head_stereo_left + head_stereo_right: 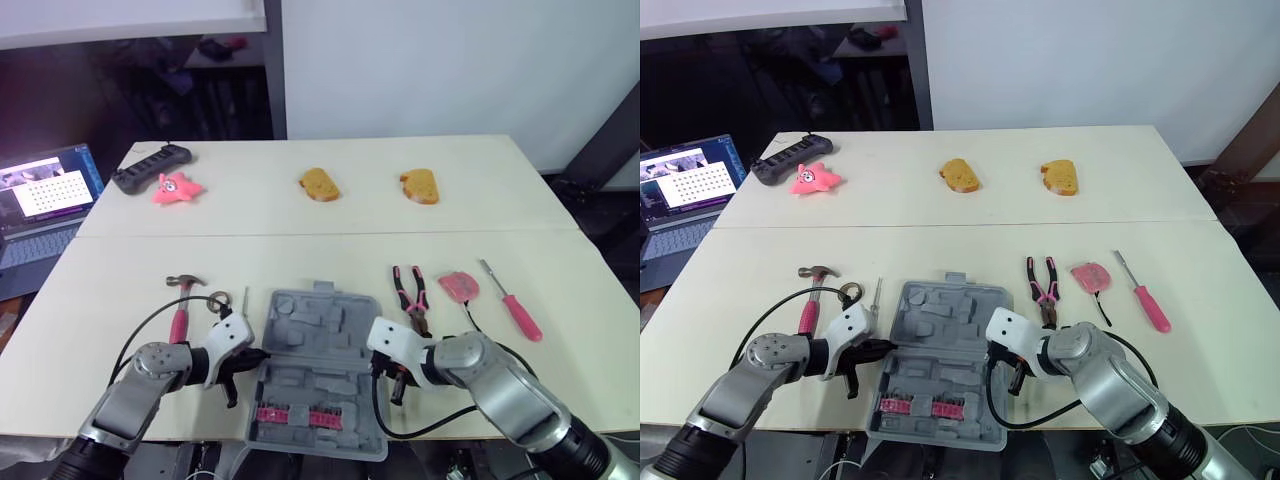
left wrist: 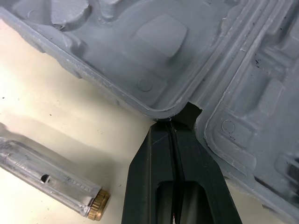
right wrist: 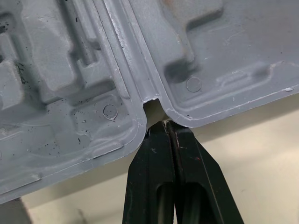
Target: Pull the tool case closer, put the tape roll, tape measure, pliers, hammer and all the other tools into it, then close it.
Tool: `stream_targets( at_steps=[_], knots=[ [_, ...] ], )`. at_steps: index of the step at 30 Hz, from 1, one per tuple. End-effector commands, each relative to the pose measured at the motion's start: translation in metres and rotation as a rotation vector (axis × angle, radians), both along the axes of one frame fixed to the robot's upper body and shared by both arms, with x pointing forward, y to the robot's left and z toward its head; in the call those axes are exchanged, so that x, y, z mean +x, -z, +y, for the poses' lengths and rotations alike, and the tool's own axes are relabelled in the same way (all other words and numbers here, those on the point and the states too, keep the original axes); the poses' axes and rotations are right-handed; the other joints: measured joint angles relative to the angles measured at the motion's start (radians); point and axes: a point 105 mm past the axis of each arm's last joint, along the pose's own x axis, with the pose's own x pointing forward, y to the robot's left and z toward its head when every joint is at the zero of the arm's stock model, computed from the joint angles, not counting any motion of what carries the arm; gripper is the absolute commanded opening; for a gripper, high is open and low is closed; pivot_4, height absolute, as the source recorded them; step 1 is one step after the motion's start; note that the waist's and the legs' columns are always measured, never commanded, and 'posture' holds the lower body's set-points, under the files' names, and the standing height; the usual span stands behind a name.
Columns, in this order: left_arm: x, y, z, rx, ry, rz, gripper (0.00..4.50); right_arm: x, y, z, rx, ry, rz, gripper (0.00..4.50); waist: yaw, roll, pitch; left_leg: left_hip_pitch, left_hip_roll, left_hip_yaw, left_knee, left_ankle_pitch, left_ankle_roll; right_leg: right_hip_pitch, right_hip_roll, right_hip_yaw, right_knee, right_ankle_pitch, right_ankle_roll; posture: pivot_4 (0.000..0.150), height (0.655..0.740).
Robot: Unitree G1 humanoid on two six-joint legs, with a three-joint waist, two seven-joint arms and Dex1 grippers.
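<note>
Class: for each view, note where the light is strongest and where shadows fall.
Left eye view: the laptop screen glows, the room behind the table is dark. Left wrist view: the clear-handled tool throws a soft shadow on the table. Right wrist view: the tool case shades the table under its edge.

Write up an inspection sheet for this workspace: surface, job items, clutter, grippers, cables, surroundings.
Surface: pale table, seam across the middle.
Job's things: grey tool case open flat at the front edge; hammer left of it; pliers, pink tape measure, red screwdriver on its right; clear-handled driver by the hammer.
Clutter: two bread slices, pink toy, black device, all far side.
Grippers: left gripper and right gripper shut, tips at the case's hinge notches.
Cables: black cable looped at each wrist.
Surroundings: laptop at left, white wall behind.
</note>
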Motion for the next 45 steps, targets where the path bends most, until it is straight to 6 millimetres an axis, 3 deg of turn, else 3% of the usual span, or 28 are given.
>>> stream_targets(
  at_steps=[1, 19, 29, 38, 45],
  knots=[
    [-0.018, 0.006, -0.018, -0.058, 0.054, 0.073, 0.00, -0.009, -0.003, 0.015, 0.056, -0.038, 0.012, 0.07, 0.000, 0.000, 0.000, 0.000, 0.000, 0.000, 0.000, 0.000, 0.000, 0.000, 0.000, 0.000, 0.000, 0.000, 0.000, 0.150, 0.7219],
    [-0.028, 0.009, -0.019, -0.044, 0.108, 0.116, 0.00, -0.021, -0.001, -0.003, 0.035, 0.039, 0.034, 0.07, 0.003, 0.000, 0.000, 0.000, 0.000, 0.000, 0.000, 0.000, 0.001, 0.001, 0.000, 0.000, -0.001, 0.000, 0.001, 0.150, 0.7219],
    [-0.034, 0.010, -0.014, -0.039, 0.102, 0.133, 0.00, -0.019, 0.000, -0.003, 0.032, 0.050, 0.026, 0.07, 0.001, 0.000, 0.000, 0.000, 0.000, 0.000, 0.000, 0.000, 0.001, 0.001, 0.000, 0.000, -0.001, 0.000, 0.001, 0.150, 0.7219],
    [-0.028, 0.010, -0.007, -0.015, 0.079, 0.112, 0.00, -0.016, 0.001, -0.007, 0.022, 0.056, 0.021, 0.07, 0.001, 0.000, 0.000, 0.000, 0.000, 0.000, 0.000, 0.000, 0.001, 0.001, 0.000, 0.000, -0.001, 0.000, 0.001, 0.150, 0.7219],
    [-0.027, 0.009, 0.002, 0.010, 0.066, 0.106, 0.00, -0.008, -0.002, -0.020, 0.003, 0.091, -0.004, 0.07, 0.001, 0.000, 0.000, 0.000, 0.000, 0.000, 0.000, 0.000, 0.001, 0.001, 0.000, 0.000, -0.001, 0.000, 0.001, 0.150, 0.7219]
  ],
)
